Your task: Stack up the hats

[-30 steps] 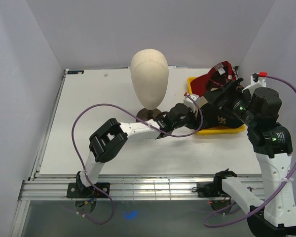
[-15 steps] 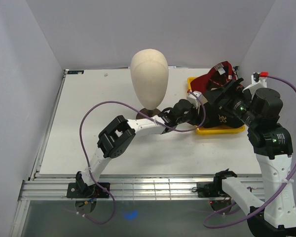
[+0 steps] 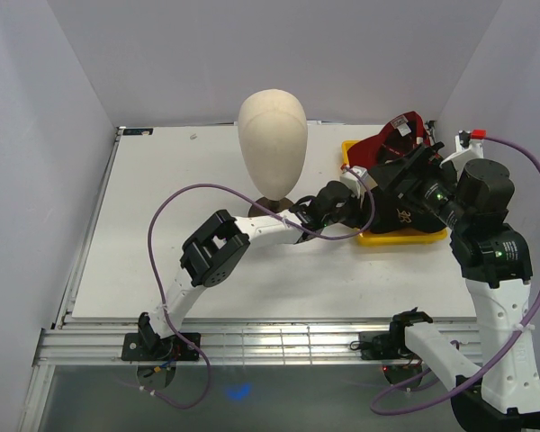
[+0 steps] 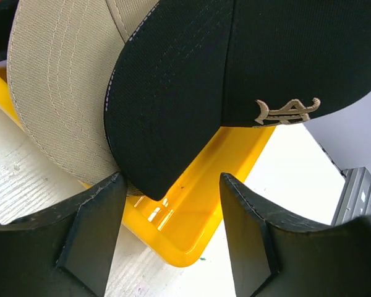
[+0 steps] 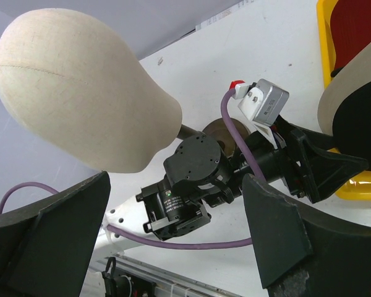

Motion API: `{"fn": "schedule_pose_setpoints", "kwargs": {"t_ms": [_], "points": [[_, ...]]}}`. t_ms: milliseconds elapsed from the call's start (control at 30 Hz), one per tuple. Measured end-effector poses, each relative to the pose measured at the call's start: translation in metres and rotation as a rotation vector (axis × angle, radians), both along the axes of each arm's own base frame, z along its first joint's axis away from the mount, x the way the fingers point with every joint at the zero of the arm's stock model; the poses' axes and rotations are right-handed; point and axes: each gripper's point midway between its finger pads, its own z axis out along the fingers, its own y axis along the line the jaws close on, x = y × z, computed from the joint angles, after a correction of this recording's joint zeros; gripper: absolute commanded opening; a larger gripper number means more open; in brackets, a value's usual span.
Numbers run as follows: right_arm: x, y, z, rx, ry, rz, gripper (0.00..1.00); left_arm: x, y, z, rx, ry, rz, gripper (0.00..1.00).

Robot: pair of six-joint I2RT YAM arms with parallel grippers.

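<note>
Mannequin head (image 3: 272,139) stands left of the action, not in the way. The left hand (image 4: 170,185) is spread at the left rim of the yellow tray (image 4: 191,232) on the right of the table. The black cap (image 4: 235,74) pokes its brim straight between the fingers, with the tan cap (image 4: 55,93) tucked behind it. The right hand (image 5: 176,185) hovers by the pile, spread and empty, so the left looks nearer.

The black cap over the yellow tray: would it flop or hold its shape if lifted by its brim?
The black cap probably keeps its shape at the brim, which juts over the yellow tray without drooping. Its fabric crown looks soft and light, so it may sag when lifted.
</note>
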Motion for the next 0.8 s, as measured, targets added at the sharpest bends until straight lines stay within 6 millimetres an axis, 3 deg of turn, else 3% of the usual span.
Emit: {"fn": "schedule_pose_setpoints", "kwargs": {"t_ms": [333, 800], "points": [[0.003, 0.003, -0.002, 0.016, 0.005, 0.009, 0.92, 0.004, -0.006, 0.001, -0.018, 0.006, -0.006, 0.73], [0.001, 0.003, -0.007, 0.031, -0.011, 0.007, 0.93, -0.001, -0.007, -0.015, -0.086, 0.058, -0.027, 0.42]]}}
